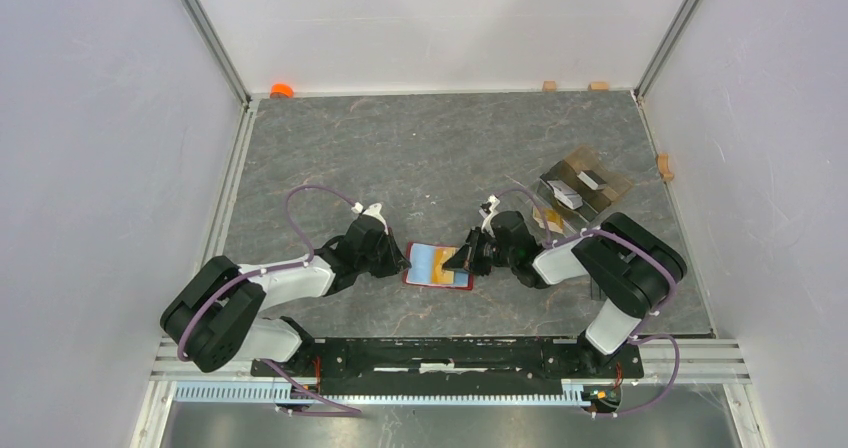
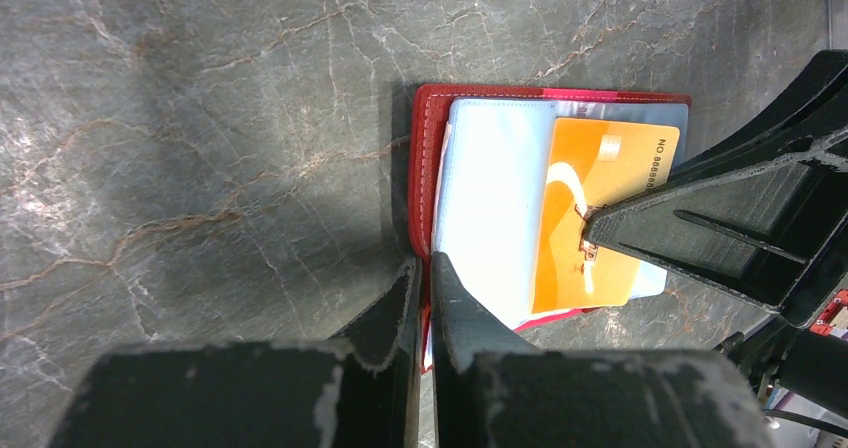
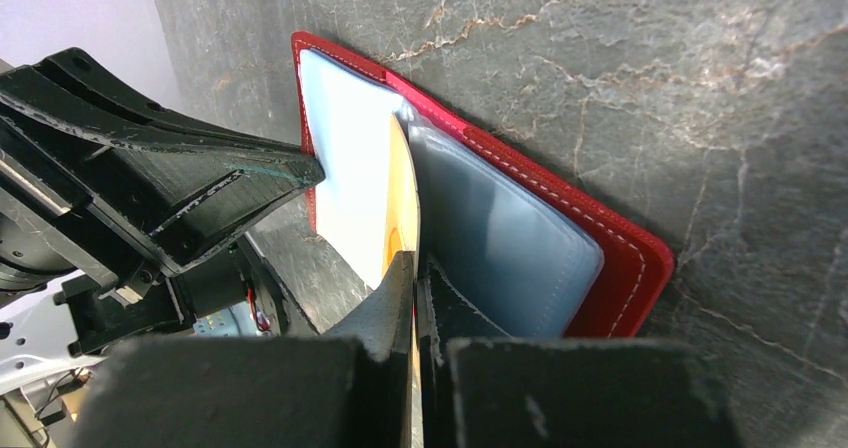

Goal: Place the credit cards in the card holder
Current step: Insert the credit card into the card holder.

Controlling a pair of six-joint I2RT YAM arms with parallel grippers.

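Observation:
A red card holder (image 1: 436, 281) lies open on the grey table between my two grippers, its pale blue sleeves showing. My left gripper (image 1: 406, 259) is shut on the holder's left edge; the left wrist view shows the red edge (image 2: 430, 168) between the closed fingers of that gripper (image 2: 425, 268). My right gripper (image 1: 465, 261) is shut on the orange card (image 2: 600, 208), which lies partly over the sleeves. In the right wrist view the orange card (image 3: 403, 193) runs edge-on out of that gripper (image 3: 415, 268) over the holder (image 3: 620, 258). No separate light blue or dark card is made out.
A clear tray (image 1: 610, 183) with white and tan blocks stands at the back right, beside my right arm. Small tan blocks (image 1: 549, 85) lie along the back wall and by the right wall (image 1: 664, 165). An orange object (image 1: 282, 90) sits in the back left corner.

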